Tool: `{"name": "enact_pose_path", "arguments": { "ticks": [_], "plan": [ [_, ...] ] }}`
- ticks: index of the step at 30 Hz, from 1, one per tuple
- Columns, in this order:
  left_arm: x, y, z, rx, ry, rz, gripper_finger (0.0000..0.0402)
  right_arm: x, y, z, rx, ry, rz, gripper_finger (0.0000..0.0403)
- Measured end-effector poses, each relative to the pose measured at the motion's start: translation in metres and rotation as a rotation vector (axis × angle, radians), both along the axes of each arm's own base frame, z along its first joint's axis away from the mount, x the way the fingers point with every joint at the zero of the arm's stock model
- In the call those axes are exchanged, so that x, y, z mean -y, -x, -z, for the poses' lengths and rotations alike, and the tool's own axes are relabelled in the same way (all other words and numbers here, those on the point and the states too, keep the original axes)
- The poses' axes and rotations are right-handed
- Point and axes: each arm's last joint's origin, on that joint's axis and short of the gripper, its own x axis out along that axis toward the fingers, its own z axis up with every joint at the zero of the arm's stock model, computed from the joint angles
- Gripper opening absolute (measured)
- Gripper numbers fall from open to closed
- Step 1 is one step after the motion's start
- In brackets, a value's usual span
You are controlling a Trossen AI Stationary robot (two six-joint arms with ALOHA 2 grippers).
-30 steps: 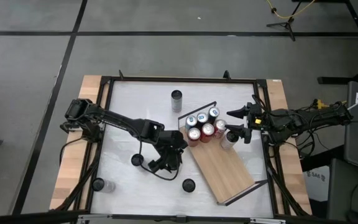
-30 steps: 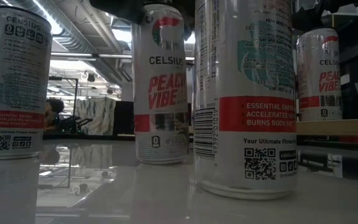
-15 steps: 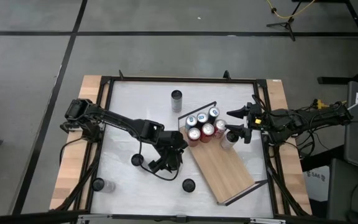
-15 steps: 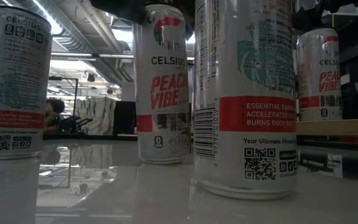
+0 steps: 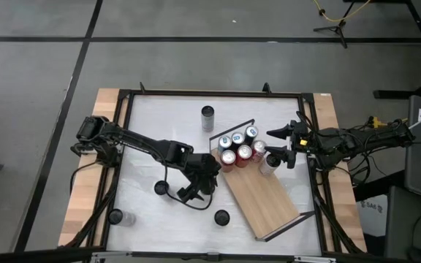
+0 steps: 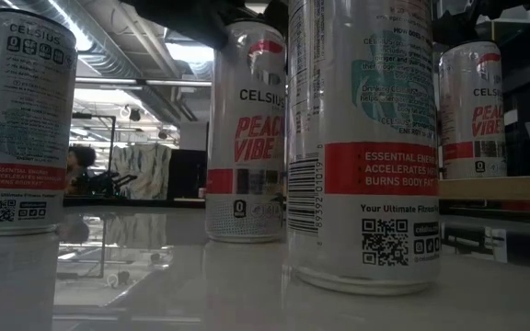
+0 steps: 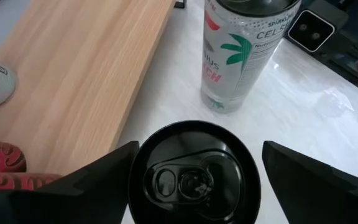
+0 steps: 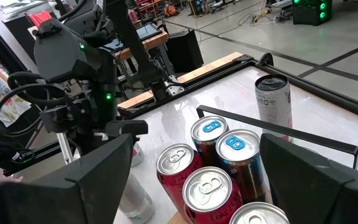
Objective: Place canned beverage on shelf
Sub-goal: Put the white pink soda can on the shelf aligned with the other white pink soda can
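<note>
A black-topped canned beverage [image 7: 191, 177] stands upright on the white table, just off the light-wood shelf [image 5: 265, 193]; in the low view it is the Peach Vibe can [image 6: 247, 138]. My left gripper [image 5: 198, 186] is over it, open, one finger on either side of its top. The shelf's far end holds several cans [image 5: 238, 146]. My right gripper [image 5: 280, 146] waits open beside those cans, with nothing between its fingers [image 8: 98, 168]. My left gripper comes slanting down from above, its fingers [image 7: 98, 177] on either side of the can's rim [image 7: 135, 162]. A thin gap shows at one finger. Whether the other touches the rim, I cannot tell. The can stands on the table on its own base.
Loose cans stand on the table: one at the far side [image 5: 207, 117], one left of my left gripper [image 5: 161, 188], one near the shelf's near edge [image 5: 221, 217] [image 7: 247, 50], one at the near left [image 5: 115, 217]. The shelf's near half is bare wood [image 7: 86, 74].
In the low view, the can under my left gripper has shifted a little toward the shelf and turned about its upright axis, so its label faces more to the right. It stood slightly tilted half a second ago and stands straight now. My right arm kept still.
</note>
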Motion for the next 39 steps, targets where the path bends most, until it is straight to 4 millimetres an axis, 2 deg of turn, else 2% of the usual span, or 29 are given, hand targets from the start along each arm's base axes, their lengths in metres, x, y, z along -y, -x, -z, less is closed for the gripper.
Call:
{"name": "enact_pose_path", "arguments": {
  "ticks": [10,18,23,27,31,33,39],
  "plan": [
    [0.000,0.000,-0.005,0.024,0.005,-0.011,0.0350,-0.001,0.000,0.000,0.000,-0.006,-0.030,0.0342],
    [-0.004,0.006,-0.025,0.089,-0.004,-0.129,0.0350,-0.001,0.000,-0.001,0.025,-0.144,-0.016,0.0342],
    [-0.006,0.014,-0.043,0.119,0.056,-0.233,0.0350,-0.004,-0.004,-0.005,0.072,-0.177,-0.078,0.0342],
    [-0.009,0.024,-0.060,0.132,0.124,-0.348,0.0350,-0.008,-0.013,-0.013,0.154,-0.191,-0.140,0.0342],
    [-0.010,0.033,-0.075,0.130,0.226,-0.477,0.0350,-0.013,-0.027,-0.017,0.201,-0.104,-0.226,0.0342],
    [-0.011,0.039,-0.083,0.122,0.298,-0.540,0.0350,-0.017,-0.037,-0.022,0.180,-0.063,-0.267,0.0342],
    [-0.018,0.057,-0.106,0.126,0.496,-0.804,0.0350,-0.029,-0.071,-0.056,0.010,0.109,-0.406,0.0342]
  ]
}}
